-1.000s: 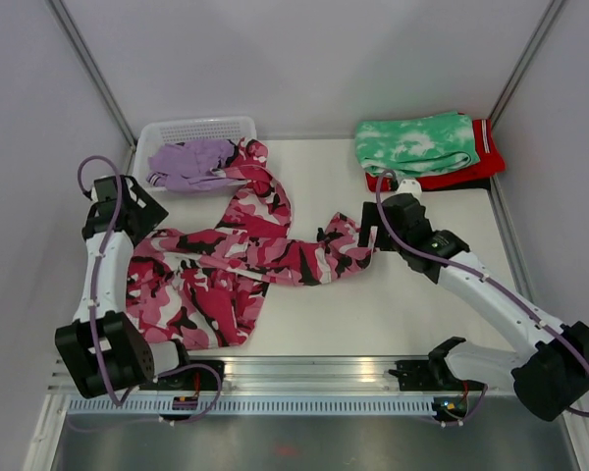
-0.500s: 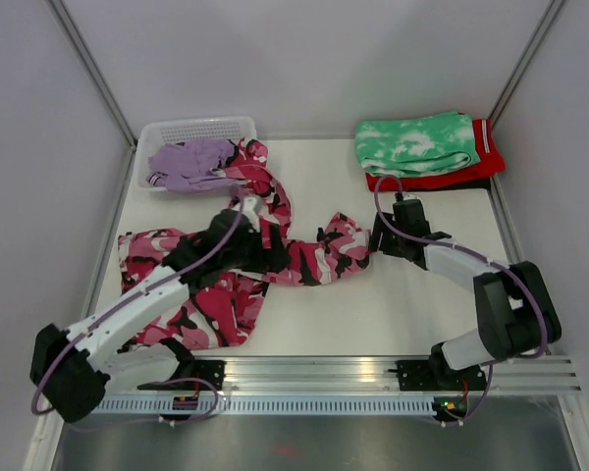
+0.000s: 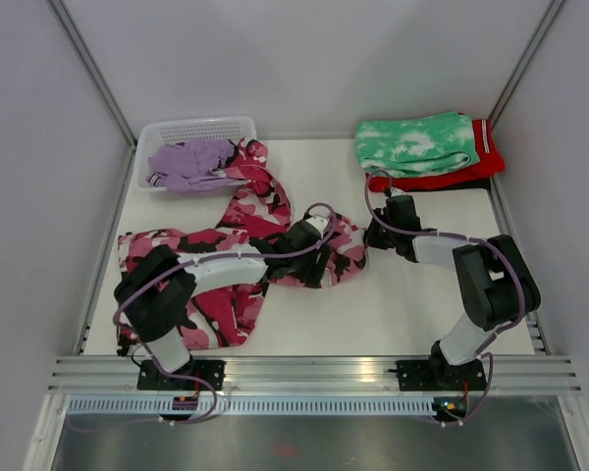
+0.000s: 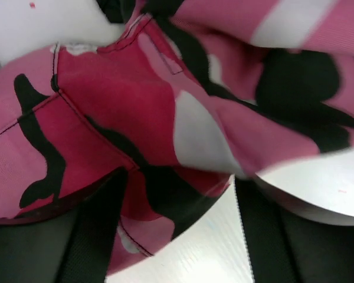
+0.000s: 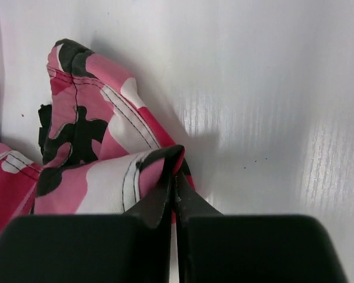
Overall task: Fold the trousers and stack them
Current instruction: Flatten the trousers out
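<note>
The right gripper point(image 5: 174, 197) is clamped on a folded edge of the pink, white and black camouflage fabric trousers point(image 3: 260, 206), likely to pull it flat. The left gripper point(image 4: 177, 230) straddles the cloth mid-frame, jaws spread and gripping nothing. Both arms reach low toward the centre. The plain lilac purple trousers point(image 3: 187, 162) lie in the white plastic basket point(image 3: 201, 128), upper left.
</note>
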Tool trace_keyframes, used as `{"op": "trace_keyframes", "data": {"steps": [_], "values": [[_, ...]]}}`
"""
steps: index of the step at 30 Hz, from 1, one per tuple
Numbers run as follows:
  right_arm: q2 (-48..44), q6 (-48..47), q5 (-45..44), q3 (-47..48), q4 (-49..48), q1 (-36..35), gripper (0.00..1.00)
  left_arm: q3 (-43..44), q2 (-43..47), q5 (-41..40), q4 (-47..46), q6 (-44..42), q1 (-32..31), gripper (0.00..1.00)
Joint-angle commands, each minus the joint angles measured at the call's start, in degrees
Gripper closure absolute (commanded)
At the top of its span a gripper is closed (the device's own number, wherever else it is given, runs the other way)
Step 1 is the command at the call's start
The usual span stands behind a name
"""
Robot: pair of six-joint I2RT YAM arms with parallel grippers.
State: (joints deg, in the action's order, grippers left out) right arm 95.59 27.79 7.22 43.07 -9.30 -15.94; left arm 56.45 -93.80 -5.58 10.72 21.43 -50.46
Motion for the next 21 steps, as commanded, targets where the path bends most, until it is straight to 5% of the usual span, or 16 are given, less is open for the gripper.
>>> {"op": "trace_keyframes", "data": {"steps": [1,2,5,6,9,13,16,18,19,20,21], "values": [[-2.14,-0.98,0.86,3.94,-0.21,-0.05,1.00,2.35,-5.07,-6.71,-0.88,-3.24,-0.52,0.24],[-3.64,-1.42,0.17,4.82,3.29,-0.05,1.00,2.18,-5.69,-7.07,-0.96,-2.19,-0.52,0.47],[-12.69,-4.93,-6.41,8.25,11.37,0.03,1.00,2.52,-7.45,-6.02,-0.62,-1.92,-0.43,0.71],[-15.15,-6.16,-8.61,9.22,13.85,0.04,1.00,2.79,-7.89,-6.02,0.43,-1.83,-0.52,0.93],[-25.07,-11.69,-18.53,14.66,24.56,0.21,1.00,3.76,-7.19,-7.42,3.94,-0.60,-0.43,0.98],[-33.08,-14.86,-32.06,21.87,39.84,1.27,1.00,-0.43,5.24,-6.64,4.23,2.91,-0.34,0.98],[-36.79,-16.97,-32.27,22.85,46.00,1.27,0.99,-4.58,11.34,-3.66,-0.52,2.05,-0.26,0.98],[-35.39,-16.54,-33.15,21.72,48.31,1.27,0.86,-3.11,11.01,-3.64,2.18,1.60,-0.34,0.86],[-34.86,-15.58,-33.67,20.58,48.50,1.27,0.72,-2.40,9.79,-3.56,3.33,1.34,-0.26,0.58],[-34.25,-14.97,-33.24,19.17,48.33,1.27,0.45,-1.61,9.08,-3.12,4.47,1.33,-0.34,0.40],[-34.16,-14.44,-32.46,16.90,47.98,1.27,0.32,-0.82,8.64,-2.86,5.96,1.42,-0.26,0.17]]}}
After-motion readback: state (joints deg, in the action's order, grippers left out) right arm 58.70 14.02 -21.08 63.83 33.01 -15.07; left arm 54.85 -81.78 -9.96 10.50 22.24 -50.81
